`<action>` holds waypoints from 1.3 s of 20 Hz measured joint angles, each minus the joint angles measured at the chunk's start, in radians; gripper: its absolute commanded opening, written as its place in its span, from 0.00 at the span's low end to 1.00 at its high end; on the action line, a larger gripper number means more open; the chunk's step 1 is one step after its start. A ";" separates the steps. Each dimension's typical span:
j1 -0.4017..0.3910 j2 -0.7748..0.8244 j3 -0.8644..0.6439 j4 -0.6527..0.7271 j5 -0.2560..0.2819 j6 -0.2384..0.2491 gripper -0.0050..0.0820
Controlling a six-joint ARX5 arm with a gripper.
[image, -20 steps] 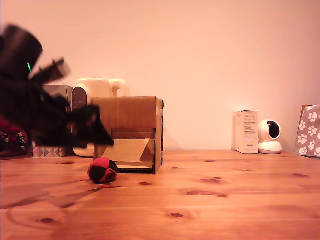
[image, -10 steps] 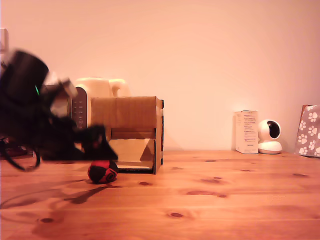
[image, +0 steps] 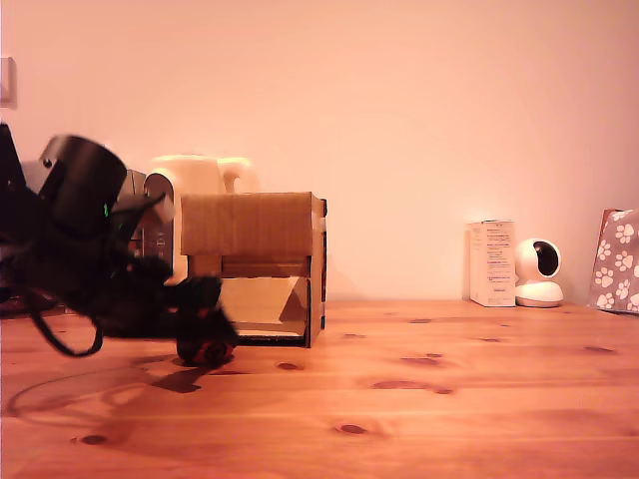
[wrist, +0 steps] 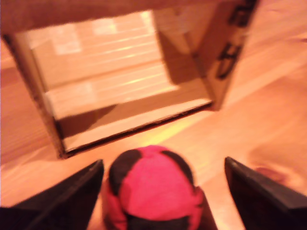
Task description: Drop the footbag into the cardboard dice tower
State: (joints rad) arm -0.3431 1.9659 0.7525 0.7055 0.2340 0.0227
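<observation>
Two small things sit far off at 3 o'clock in the exterior view, a white box (image: pixel 492 263) & a camera (image: pixel 539 272). Cream appliance (image: pixel 190 180) behind the cardboard dice tower (image: pixel 260 261). My gripper (wrist: pixel 163 184) is spread wide, fingers (wrist: pixel 72 194) flanking the footbag (wrist: pixel 151 189) on the table (image: pixel 419 399) by the tower's front opening, not visibly touching.

You see the footbag (image: pixel 204 349) mostly hidden behind the gripper (image: pixel 205 321) in the exterior view. The wrist view is blurred, its edge cropping the cardboard dice tower (wrist: pixel 120 86).
</observation>
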 measured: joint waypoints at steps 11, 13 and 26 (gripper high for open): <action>0.027 -0.110 0.013 -0.213 0.108 0.000 0.28; 0.027 -0.201 0.012 -0.283 0.118 0.000 0.28; 0.025 -0.636 0.013 -0.385 0.124 -0.046 0.28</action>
State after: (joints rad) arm -0.3183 1.3296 0.7650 0.3210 0.3576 -0.0231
